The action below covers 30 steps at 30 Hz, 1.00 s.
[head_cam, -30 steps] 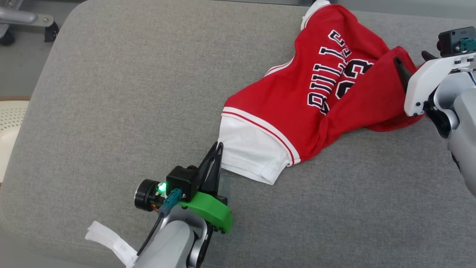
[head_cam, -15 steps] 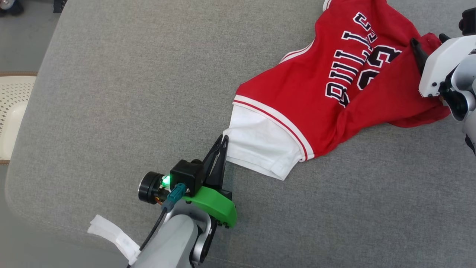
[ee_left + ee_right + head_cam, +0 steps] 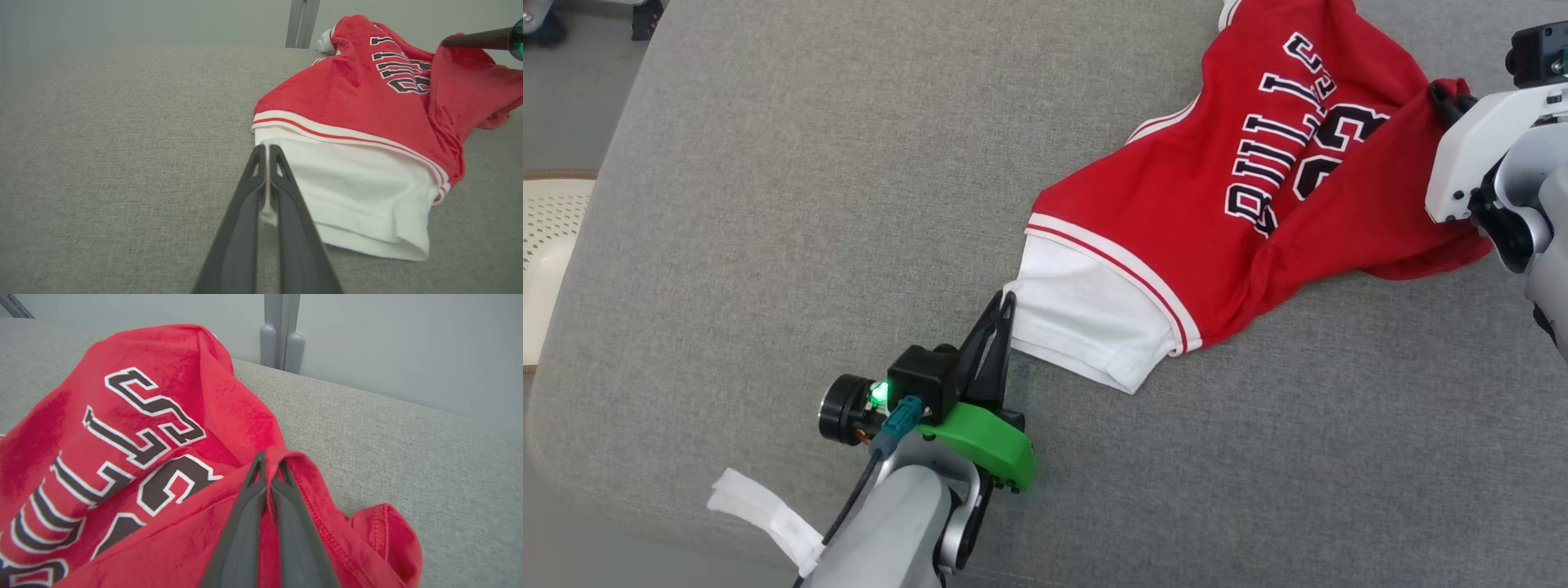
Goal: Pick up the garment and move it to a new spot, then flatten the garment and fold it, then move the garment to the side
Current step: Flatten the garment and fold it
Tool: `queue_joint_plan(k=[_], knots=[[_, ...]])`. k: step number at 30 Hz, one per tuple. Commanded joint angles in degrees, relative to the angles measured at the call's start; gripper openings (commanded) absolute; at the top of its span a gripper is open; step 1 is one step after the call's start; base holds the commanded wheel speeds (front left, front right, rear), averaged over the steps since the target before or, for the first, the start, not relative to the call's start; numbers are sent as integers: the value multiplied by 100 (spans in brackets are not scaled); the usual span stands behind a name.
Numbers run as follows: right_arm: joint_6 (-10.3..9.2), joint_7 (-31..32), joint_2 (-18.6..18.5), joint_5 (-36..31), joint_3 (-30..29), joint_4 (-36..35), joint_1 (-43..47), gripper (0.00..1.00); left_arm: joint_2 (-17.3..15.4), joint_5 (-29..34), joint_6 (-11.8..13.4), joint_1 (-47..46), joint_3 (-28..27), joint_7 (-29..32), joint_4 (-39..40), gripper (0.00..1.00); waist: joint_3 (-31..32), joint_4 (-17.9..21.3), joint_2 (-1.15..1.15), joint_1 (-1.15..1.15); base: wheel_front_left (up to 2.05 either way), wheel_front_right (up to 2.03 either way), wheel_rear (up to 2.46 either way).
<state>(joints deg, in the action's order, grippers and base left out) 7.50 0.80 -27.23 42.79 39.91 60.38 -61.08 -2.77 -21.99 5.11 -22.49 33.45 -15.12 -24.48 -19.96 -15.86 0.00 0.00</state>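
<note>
The garment (image 3: 1241, 212) is a red jersey with black-and-white lettering and a white sleeve (image 3: 1086, 322). It lies crumpled on the grey cushioned surface (image 3: 809, 204), toward the far right. My left gripper (image 3: 1005, 304) is shut on the near-left corner of the white sleeve; the left wrist view shows white cloth pinched between its fingers (image 3: 267, 153). My right gripper (image 3: 1444, 94) is shut on the garment's red hem at the far right edge. In the right wrist view the red cloth (image 3: 143, 428) bunches around that gripper's tips (image 3: 269, 459).
The grey surface stretches wide to the left and front of the garment. A pale perforated seat (image 3: 547, 245) stands past the surface's left edge. A grey post (image 3: 282, 335) rises behind the far edge. A white strip (image 3: 760, 518) hangs by my left forearm.
My right gripper has shut on the garment's red hem; it stood open before. The left gripper keeps its hold on the white sleeve. The head camera has shifted.
</note>
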Motion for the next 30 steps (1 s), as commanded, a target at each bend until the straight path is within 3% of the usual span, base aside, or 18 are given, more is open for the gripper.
queue_joint_plan(k=[1,9,20,30], knots=[[-2,-85,-29,67,75,-52,92,0,-28,-12,19,-21,-116,0,25,0,95,78,0,0,0,0,0],[-2,-722,-167,563,439,-724,325,0,-140,117,-207,141,-950,-1,186,0,697,549,0,0,0,0,0],[-2,-1530,-519,995,396,-1907,323,0,-214,-1045,-676,-532,-2178,146,645,0,1467,1241,0,0,0,0,0],[-2,-1599,-551,523,-327,-3026,335,0,-474,-1653,-396,-1619,-2830,812,1655,0,2082,1674,0,0,0,0,0]])
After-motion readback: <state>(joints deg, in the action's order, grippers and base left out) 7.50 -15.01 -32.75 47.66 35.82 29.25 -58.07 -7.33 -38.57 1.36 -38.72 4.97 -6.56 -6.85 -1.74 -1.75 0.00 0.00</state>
